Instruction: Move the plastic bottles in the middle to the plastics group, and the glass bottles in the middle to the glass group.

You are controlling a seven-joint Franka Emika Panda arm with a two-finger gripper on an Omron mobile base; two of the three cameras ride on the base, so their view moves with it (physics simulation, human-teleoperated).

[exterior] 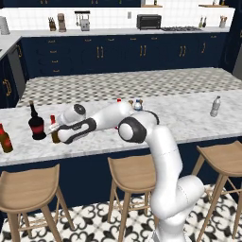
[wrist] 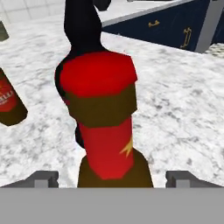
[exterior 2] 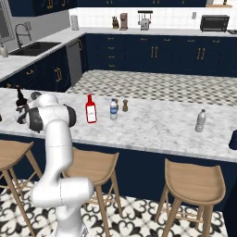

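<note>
My claw is released, fingers wide of the slim brown bottle standing on the worktop, just before the black bottle; open marble right.

You see the slim brown bottle with red neck standing upright beside the black long-necked bottle and near the stout brown bottle. The flat red bottle and blue-labelled clear bottle stand mid-counter; the plain greyish bottle stands well apart.
</note>
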